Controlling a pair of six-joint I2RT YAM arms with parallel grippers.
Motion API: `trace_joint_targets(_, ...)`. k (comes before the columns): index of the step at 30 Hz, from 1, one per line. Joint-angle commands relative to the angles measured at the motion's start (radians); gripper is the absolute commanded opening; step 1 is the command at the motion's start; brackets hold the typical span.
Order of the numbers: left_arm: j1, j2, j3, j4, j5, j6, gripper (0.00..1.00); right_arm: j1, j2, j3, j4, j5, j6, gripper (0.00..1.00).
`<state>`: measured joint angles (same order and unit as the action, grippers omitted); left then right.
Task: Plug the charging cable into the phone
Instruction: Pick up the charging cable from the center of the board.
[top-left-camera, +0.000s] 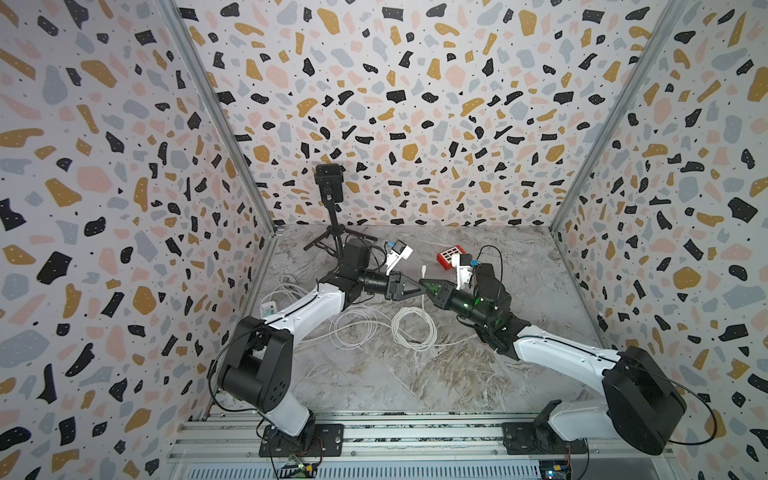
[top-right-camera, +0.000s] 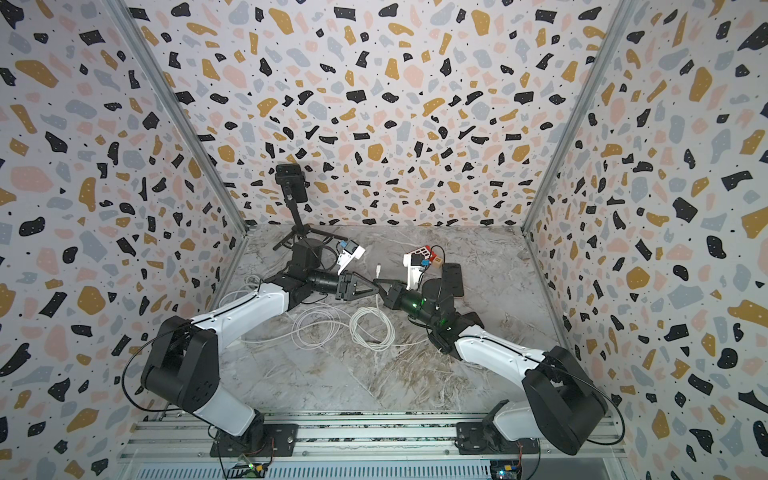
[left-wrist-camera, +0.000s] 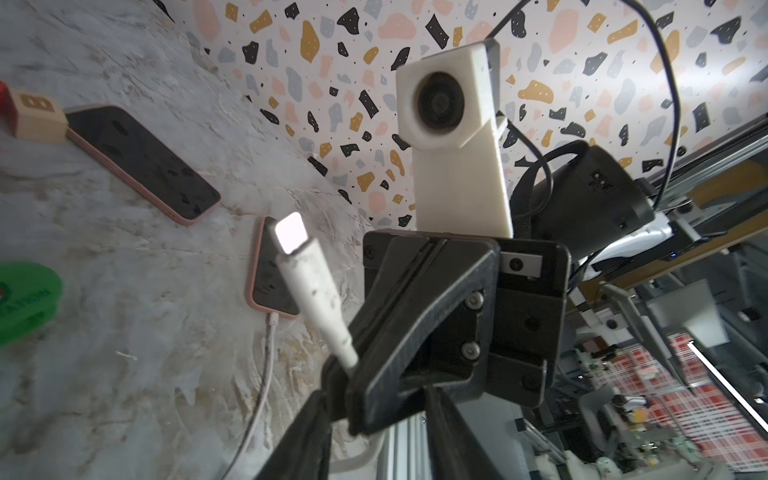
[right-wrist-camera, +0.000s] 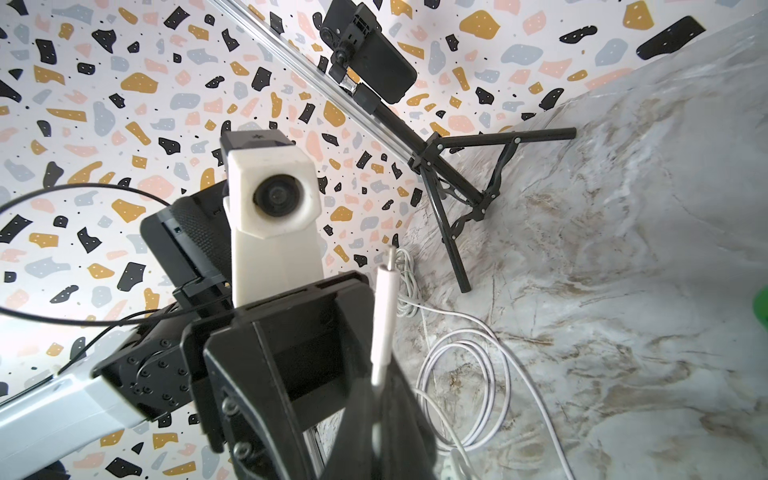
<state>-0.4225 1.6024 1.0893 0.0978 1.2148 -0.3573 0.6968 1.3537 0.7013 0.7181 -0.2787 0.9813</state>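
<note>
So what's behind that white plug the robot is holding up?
From the left wrist, a pink-cased phone lies behind the white plug, which covers part of its screen; a thin cable reaches one end.

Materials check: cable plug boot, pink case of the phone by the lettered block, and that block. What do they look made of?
Plug boot: white moulded plastic or rubber, matte, scuffed with dark specks.
Phone case: pink matte rim, probably silicone or soft plastic.
Lettered block: pale tan faces look like wood; grain too blurred to confirm.
</note>
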Motion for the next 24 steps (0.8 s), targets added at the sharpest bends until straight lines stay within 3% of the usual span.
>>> trace_joint_targets(1, -0.027, 0.015, 0.003, 0.026, 0.024, 0.005, 0.22, 0.003, -0.022, 0.01, 0.118, 0.012, 0.014, 0.02)
trace_joint_targets(3, -0.028, 0.019, 0.002, 0.015, 0.02, 0.012, 0.02, 0.003, -0.032, 0.001, 0.12, 0.014, 0.01, 0.03)
trace_joint_targets(4, -0.028, 0.02, 0.007, -0.002, 0.021, 0.024, 0.0, 0.003, -0.04, 0.0, 0.115, 0.017, 0.004, 0.04)
trace_joint_targets(12, -0.028, 0.017, 0.032, -0.079, 0.035, 0.084, 0.0, 0.003, -0.103, -0.004, 0.053, 0.045, -0.04, 0.07)
trace_joint_targets(14, -0.03, 0.021, 0.035, -0.081, 0.044, 0.08, 0.29, 0.003, -0.104, -0.002, 0.057, 0.044, -0.039, 0.07)
trace_joint_targets(15, -0.033, 0.025, 0.036, -0.08, 0.053, 0.08, 0.34, 0.003, -0.102, -0.001, 0.058, 0.044, -0.037, 0.07)
trace_joint_targets(21, -0.063, 0.035, 0.048, -0.084, 0.054, 0.083, 0.38, 0.003, -0.074, 0.008, 0.105, 0.03, -0.009, 0.07)
trace_joint_targets(23, -0.066, 0.04, 0.056, -0.09, 0.041, 0.086, 0.27, 0.003, -0.059, 0.009, 0.13, 0.022, 0.007, 0.07)
trace_joint_targets(24, -0.067, 0.04, 0.059, -0.094, 0.034, 0.088, 0.15, 0.003, -0.054, 0.009, 0.143, 0.017, 0.015, 0.07)
